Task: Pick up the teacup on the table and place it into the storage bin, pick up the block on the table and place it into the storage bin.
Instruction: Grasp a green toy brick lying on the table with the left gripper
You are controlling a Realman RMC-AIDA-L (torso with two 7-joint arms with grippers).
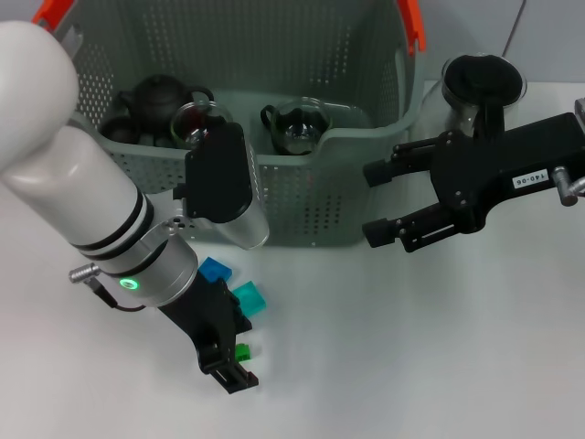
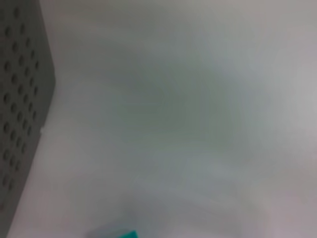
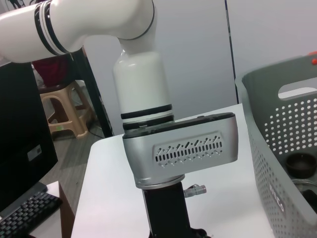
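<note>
Three small blocks lie on the white table in front of the storage bin (image 1: 302, 206): a blue block (image 1: 216, 269), a teal block (image 1: 249, 297) and a little green block (image 1: 242, 350). My left gripper (image 1: 234, 369) reaches down right beside the green block, touching or nearly touching it. The teal block's edge (image 2: 118, 233) shows in the left wrist view. A glass teacup (image 1: 297, 125) with a dark handle sits inside the bin. My right gripper (image 1: 378, 203) hovers open and empty just right of the bin's front corner.
The bin also holds a black teapot (image 1: 161, 96), dark cups and another glass cup (image 1: 196, 123). A glass jar with a black lid (image 1: 483, 84) stands on the table right of the bin, behind my right arm. The bin's wall (image 3: 277, 163) shows in the right wrist view.
</note>
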